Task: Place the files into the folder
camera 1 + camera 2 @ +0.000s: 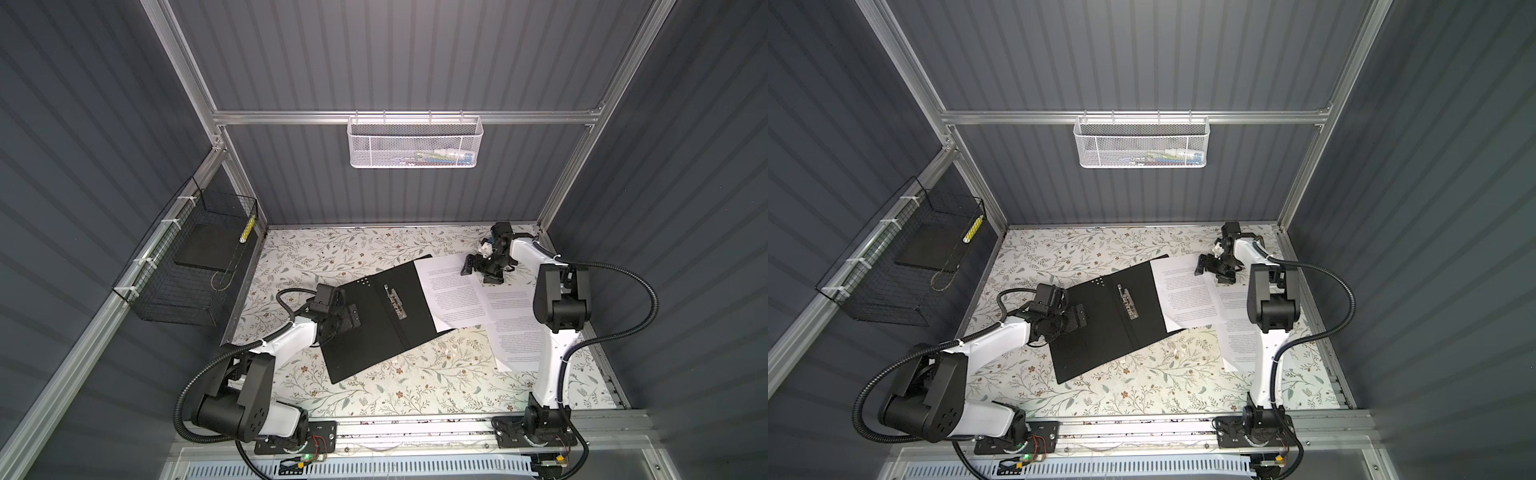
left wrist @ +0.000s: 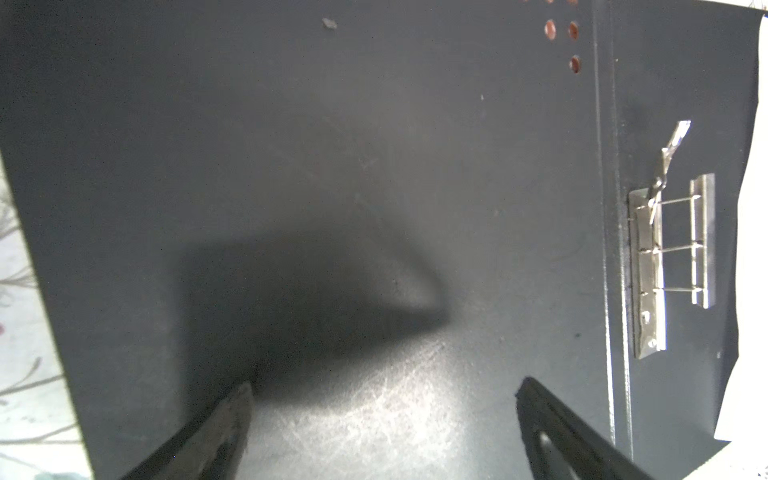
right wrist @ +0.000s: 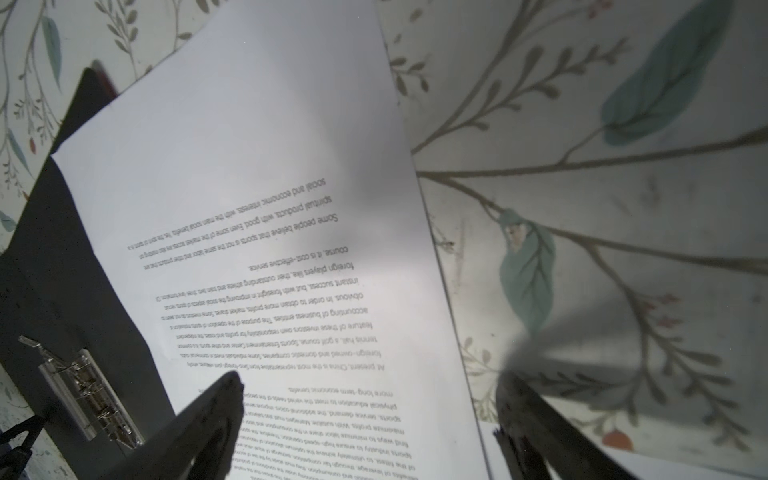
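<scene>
Floral table [image 1: 374, 395] sitting inside grey-walled booth [image 1: 374, 62], folder [image 1: 382, 328] lying open under left gripper [image 2: 382, 386] gaping wide, files [image 1: 453, 291] overlapping its edge beneath right gripper [image 3: 370, 380], also gaping.

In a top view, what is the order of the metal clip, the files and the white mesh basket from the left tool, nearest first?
1. metal clip: on the open folder, just right of the left tool.
2. files: further right, with the nearest sheet overlapping the folder's right edge.
3. white mesh basket: hung high on the back wall.
</scene>
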Controlling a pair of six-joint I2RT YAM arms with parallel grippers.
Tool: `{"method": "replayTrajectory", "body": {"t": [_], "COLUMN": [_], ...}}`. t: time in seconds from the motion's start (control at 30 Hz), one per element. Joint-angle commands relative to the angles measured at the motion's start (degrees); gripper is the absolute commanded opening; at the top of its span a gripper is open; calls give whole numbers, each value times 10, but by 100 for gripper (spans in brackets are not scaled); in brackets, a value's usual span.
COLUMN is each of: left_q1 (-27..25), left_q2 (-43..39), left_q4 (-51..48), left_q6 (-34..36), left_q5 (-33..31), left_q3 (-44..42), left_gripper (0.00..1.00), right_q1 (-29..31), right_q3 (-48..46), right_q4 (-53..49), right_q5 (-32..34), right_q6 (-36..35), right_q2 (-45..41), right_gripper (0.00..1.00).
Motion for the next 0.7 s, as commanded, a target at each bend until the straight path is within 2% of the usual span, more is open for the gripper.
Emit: {"method": "replayTrajectory", "body": {"t": [0.0,0.2,0.4,0.67], "left_q1": [3,3,3,3], "left_q2": [-3,0,6,5], "left_q4": [-14,-13,-7,-7], "left_q6": [-4,-3,-4,-3], "left_q5": [-3,-2,1,2], "left_q3": [-9,-10,-12,-13], "left_gripper": [100,100,100,100], "right_q1": [12,29,44,68], "right_q3": [25,52,40,59], "right_q4": [-23,-37,-24,-15], "right_q5": [-29,-56,-92,-98], "right_q6": [-3,-4,6,19], "right_q2": [22,38,33,43], "right_gripper": [95,95,95,95]}}
